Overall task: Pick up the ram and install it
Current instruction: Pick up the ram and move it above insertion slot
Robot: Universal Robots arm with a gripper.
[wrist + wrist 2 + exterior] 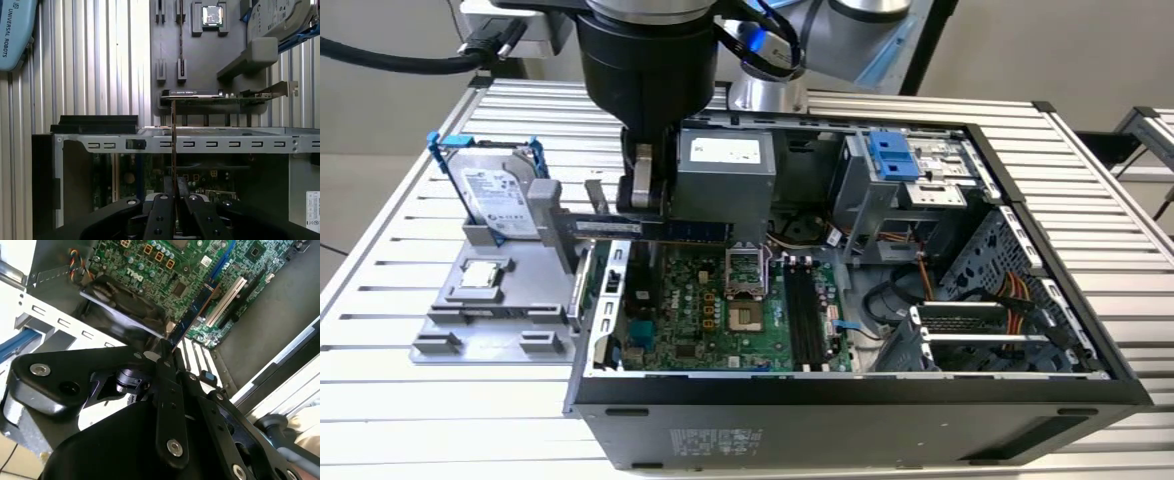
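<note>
A silvery ribbed surface point(440, 400) carries an open computer case point(854, 410) lying on its side, its motherboard point(707, 310) facing up. On the exterior view's left of the case sits a gray fixture point(454, 320). It holds a hard drive point(487, 185) standing upright in a blue frame and a square CPU point(480, 273) lying flat. A graphics card point(220, 97) stands on edge in the fixture, just beside the case wall point(210, 144). Beyond the surface, on the exterior view's left, pale floor point(360, 200) shows. A thick black cable point(387, 55) runs in toward the arm.

The gripper point(640, 205) hangs from the arm above the case wall nearest the fixture. In both wrist views its 2 fingers point(164, 365) are drawn close together and clamped on the ram point(694, 230), gripping it by its flat faces near its middle. The fingers touch nothing else.

The ram is lifted clear of the fixture and held level. It crosses above that case wall, and one end reaches over the motherboard. In the second wrist view the stick point(195, 315) juts out from the fingertips, with green board well below it. In the first wrist view it appears edge-on as a thin line point(173, 140) rising from between the fingers point(163, 205). It is well apart from the black slots point(807, 315) and not yet seated.
</note>
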